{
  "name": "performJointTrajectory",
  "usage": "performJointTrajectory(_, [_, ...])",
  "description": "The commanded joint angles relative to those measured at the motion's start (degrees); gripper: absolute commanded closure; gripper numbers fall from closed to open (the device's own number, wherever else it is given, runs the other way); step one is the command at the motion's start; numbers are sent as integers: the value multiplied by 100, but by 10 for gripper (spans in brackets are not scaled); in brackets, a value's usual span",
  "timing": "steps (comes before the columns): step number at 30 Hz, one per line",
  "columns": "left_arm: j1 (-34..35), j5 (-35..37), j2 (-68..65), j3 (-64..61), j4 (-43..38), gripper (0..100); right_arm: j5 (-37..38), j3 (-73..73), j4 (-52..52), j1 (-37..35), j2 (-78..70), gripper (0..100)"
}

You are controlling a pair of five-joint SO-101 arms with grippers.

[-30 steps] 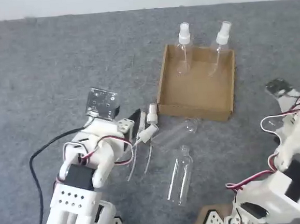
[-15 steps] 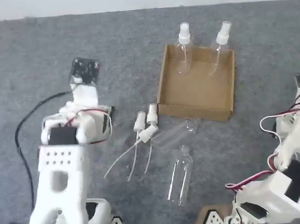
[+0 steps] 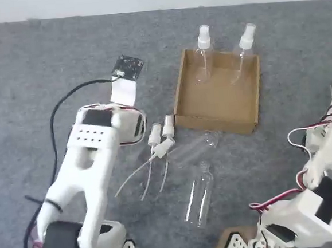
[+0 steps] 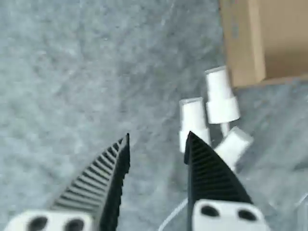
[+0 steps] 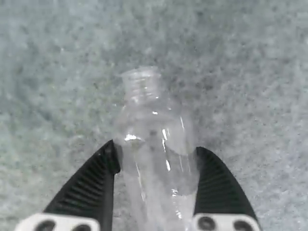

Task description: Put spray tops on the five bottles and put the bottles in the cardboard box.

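Observation:
Three white spray tops (image 3: pixel 162 137) lie loose on the grey felt, just left of the cardboard box (image 3: pixel 182 94). My left gripper (image 4: pixel 158 139) hangs open above the felt, and one finger's tip overlaps the nearest spray top (image 4: pixel 192 118). Two capped bottles (image 3: pixel 203 56) stand at the box's far wall. Two uncapped clear bottles lie flat, one (image 3: pixel 199 195) in front of the box and one (image 3: pixel 201 143) against its near wall. My right gripper (image 5: pixel 156 154) is shut on a third uncapped bottle (image 5: pixel 154 125), whose open neck points away from the fingers.
The left arm (image 3: pixel 91 158) stretches over the table's left half, with a black cable (image 3: pixel 56 118) looping beside it. The right arm (image 3: pixel 328 169) stands at the right edge. Long dip tubes (image 3: pixel 144 177) trail from the spray tops toward the front.
The left arm swung away to the left and has come back right, so its gripper is just left of the spray tops. The right arm only turned its wrist.

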State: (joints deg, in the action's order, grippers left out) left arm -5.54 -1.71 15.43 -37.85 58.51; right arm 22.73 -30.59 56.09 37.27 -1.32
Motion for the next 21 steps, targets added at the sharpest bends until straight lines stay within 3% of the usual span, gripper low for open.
performJointTrajectory(1, [-105, 404, -202, 286, -202, 830, -70, 325, 13, 31, 75, 909])
performJointTrajectory(10, [0, 440, -316, 224, -325, 830, -70, 237, 13, 22, 40, 908])
performJointTrajectory(17, [220, 413, -316, 127, -360, 830, -70, 141, 57, 40, 48, 805])
performJointTrajectory(21, [167, 422, -316, 119, -360, 830, -70, 141, 57, 57, 40, 800])
